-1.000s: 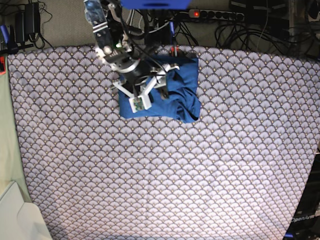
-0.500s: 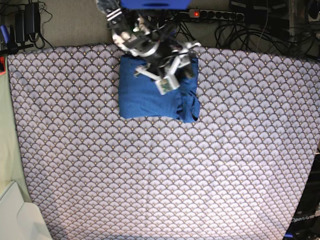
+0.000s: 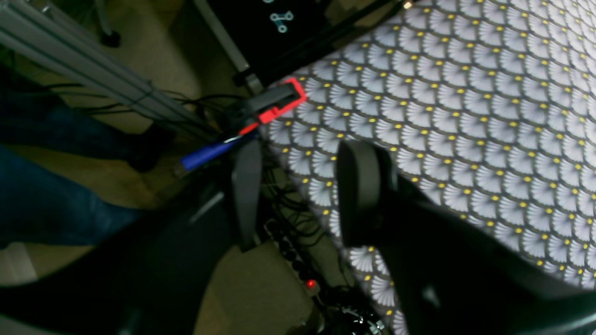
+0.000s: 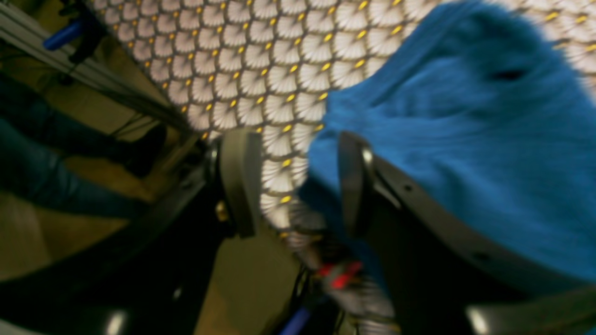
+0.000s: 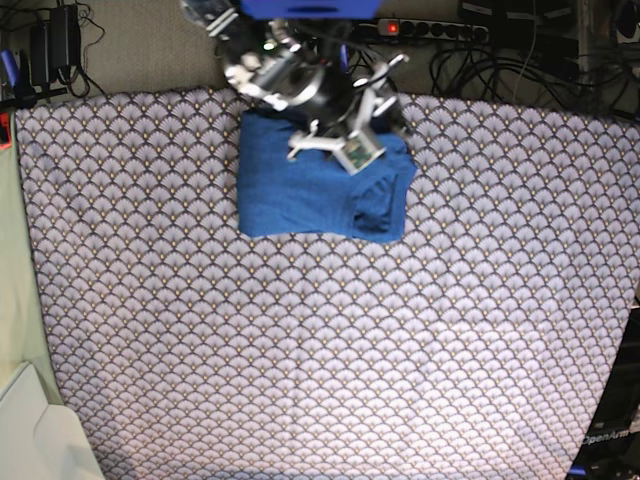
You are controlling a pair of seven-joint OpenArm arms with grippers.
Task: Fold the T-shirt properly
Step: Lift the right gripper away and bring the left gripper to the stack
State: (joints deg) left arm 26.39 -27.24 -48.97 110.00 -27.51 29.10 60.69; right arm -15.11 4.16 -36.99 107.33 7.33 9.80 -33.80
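Observation:
The blue T-shirt (image 5: 300, 190) lies folded into a rough rectangle at the back middle of the scallop-patterned tablecloth (image 5: 320, 350). Its right side is bunched with a dark fold. My right gripper (image 5: 352, 142) hovers over the shirt's upper right corner. In the right wrist view this gripper (image 4: 298, 186) is open and holds nothing, with the shirt (image 4: 456, 139) beside and behind its right finger (image 4: 354, 181). My left gripper (image 3: 302, 195) is open and empty over the table's edge, away from the shirt. The left arm is not visible in the base view.
A power strip with a red light (image 5: 390, 27) and cables (image 5: 500, 50) lie behind the table. A red clamp (image 3: 279, 104) grips the table edge. A person's jeans-clad legs (image 3: 46, 204) stand beside it. A pale object (image 5: 40, 430) sits at the front left corner.
My right gripper has moved from the shirt's left front part up and to the right, to its upper right corner. The shirt's right edge has spread slightly rightward.

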